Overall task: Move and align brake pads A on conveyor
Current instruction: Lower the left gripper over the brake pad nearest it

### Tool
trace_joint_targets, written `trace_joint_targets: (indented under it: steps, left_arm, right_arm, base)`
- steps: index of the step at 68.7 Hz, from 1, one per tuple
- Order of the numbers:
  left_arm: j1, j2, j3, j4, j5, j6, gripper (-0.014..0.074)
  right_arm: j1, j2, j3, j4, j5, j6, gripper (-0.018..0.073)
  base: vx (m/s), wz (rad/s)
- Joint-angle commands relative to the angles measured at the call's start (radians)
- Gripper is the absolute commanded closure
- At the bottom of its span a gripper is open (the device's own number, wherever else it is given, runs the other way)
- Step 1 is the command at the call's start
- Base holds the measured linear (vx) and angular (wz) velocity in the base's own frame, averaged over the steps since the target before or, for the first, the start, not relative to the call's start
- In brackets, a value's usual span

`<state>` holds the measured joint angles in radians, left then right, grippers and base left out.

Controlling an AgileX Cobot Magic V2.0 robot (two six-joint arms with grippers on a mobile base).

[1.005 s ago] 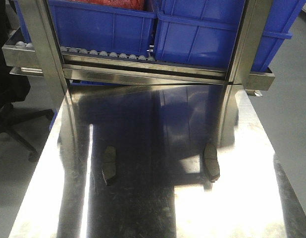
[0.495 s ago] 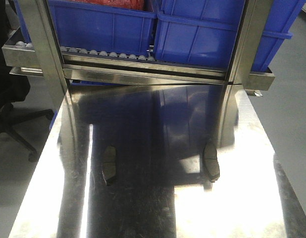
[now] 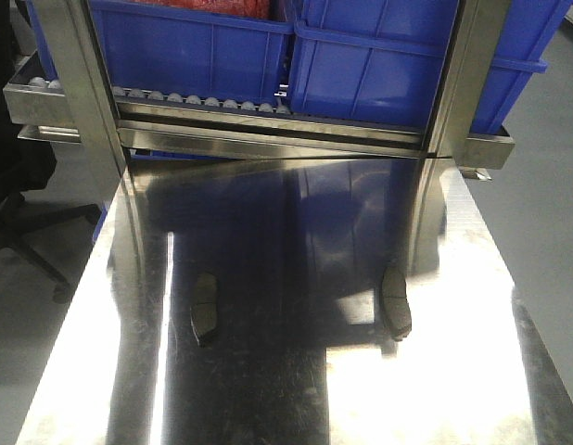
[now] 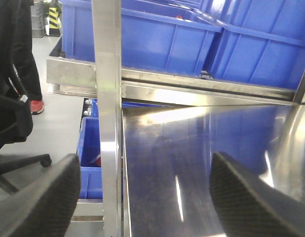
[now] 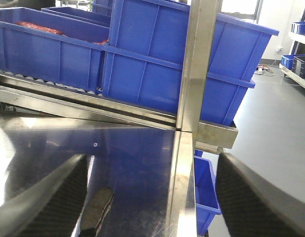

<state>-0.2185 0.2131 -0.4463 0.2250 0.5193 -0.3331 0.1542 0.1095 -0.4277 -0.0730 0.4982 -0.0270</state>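
Two dark grey brake pads lie on the shiny steel tabletop (image 3: 296,408), one on the left (image 3: 205,309) and one on the right (image 3: 395,303), both lengthwise and well apart. The right pad (image 5: 96,210) also shows in the right wrist view, just inside the left finger (image 5: 54,202). My right gripper (image 5: 152,168) is open above the table's right edge, holding nothing. My left gripper (image 4: 145,177) is open over the table's left edge, with nothing between its fingers (image 4: 246,197). The conveyor is in view. Neither gripper appears in the front view.
Large blue bins (image 3: 194,46) sit on a roller rack (image 3: 203,100) at the table's far end, framed by steel uprights (image 3: 78,83) (image 3: 463,74). Lower blue bins stand beside the table (image 4: 91,148) (image 5: 207,187). An office chair (image 3: 18,232) and a person's legs (image 4: 24,59) are at left.
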Motion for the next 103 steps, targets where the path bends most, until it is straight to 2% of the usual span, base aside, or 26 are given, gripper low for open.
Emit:
trace_joint_targets:
  steps: [1, 16, 24, 34, 49, 58, 65, 76, 88, 103]
  left_arm:
    - [-0.005, 0.112, -0.111, 0.011, -0.007, -0.008, 0.0062]
    - [-0.005, 0.456, -0.328, -0.004, 0.214, -0.009, 0.0062]
    - [-0.005, 0.618, -0.392, -0.003, 0.290, -0.009, 0.0062]
    - [-0.005, 0.808, -0.437, -0.035, 0.312, -0.008, 0.0062]
    - [-0.005, 1.042, -0.494, -0.154, 0.305, 0.010, 0.0062]
    - [-0.009, 1.149, -0.547, -0.193, 0.307, 0.010, 0.0062]
    - [-0.048, 1.227, -0.597, -0.204, 0.310, 0.010, 0.0062]
    - [-0.158, 1.342, -0.683, -0.206, 0.316, -0.002, 0.0062]
    - [-0.272, 1.470, -0.782, -0.206, 0.315, -0.063, 0.0062]
    - [-0.327, 1.613, -0.892, -0.202, 0.341, -0.118, 0.0062]
  right_arm:
    - [0.000, 0.014, -0.026, -0.007, -0.075, -0.010, 0.0034]
    - [0.000, 0.014, -0.026, -0.007, -0.075, -0.010, 0.0034]
    - [0.000, 0.014, -0.026, -0.007, -0.075, -0.010, 0.0034]
    - [0.000, 0.014, -0.026, -0.007, -0.075, -0.010, 0.0034]
    - [0.000, 0.014, -0.026, -0.007, -0.075, -0.010, 0.0034]
    - [0.000, 0.014, -0.026, -0.007, -0.075, -0.010, 0.0034]
    - [0.000, 0.014, -0.026, -0.007, -0.075, -0.010, 0.0034]
    - [0.000, 0.014, -0.026, -0.007, -0.075, -0.010, 0.0034]
    - [0.000, 0.014, -0.026, -0.007, -0.075, -0.010, 0.0034]
    - [0.000, 0.014, -0.026, -0.007, -0.075, -0.010, 0.0034]
  base:
    - [0.00, 0.00]
    - [0.00, 0.00]
    - [0.00, 0.00]
    - [0.00, 0.00]
    - [0.00, 0.00]
    - [0.00, 0.00]
    - [0.00, 0.00]
    - [0.00, 0.00]
    - [0.00, 0.00]
    - [0.00, 0.00]
